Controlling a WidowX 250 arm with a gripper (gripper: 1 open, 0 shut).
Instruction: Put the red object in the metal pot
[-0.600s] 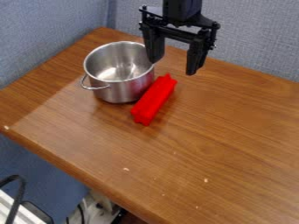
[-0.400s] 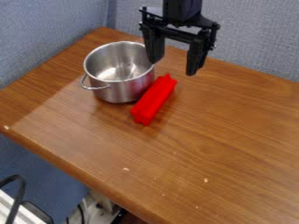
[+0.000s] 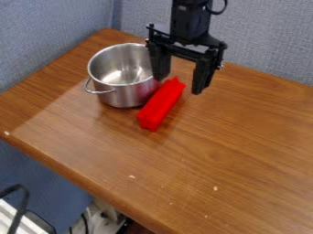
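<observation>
The red object (image 3: 160, 103), a long bright red block, lies flat on the wooden table (image 3: 208, 155) just right of the metal pot (image 3: 123, 74). The pot is a shiny round steel pot, upright and empty, with a small handle on its near left side. My gripper (image 3: 181, 76) hangs open just above the far end of the red block, fingers pointing down. Its left finger is close to the pot's right rim and its right finger (image 3: 200, 81) is over the table beyond the block. Nothing is between the fingers.
The table's front edge runs diagonally from the left corner to the bottom right. A blue wall stands behind the pot and the arm. Dark floor and cables show below the table edge at the bottom left.
My gripper has come down and slightly forward toward the far end of the red block, still open. The block and the pot have not moved.
</observation>
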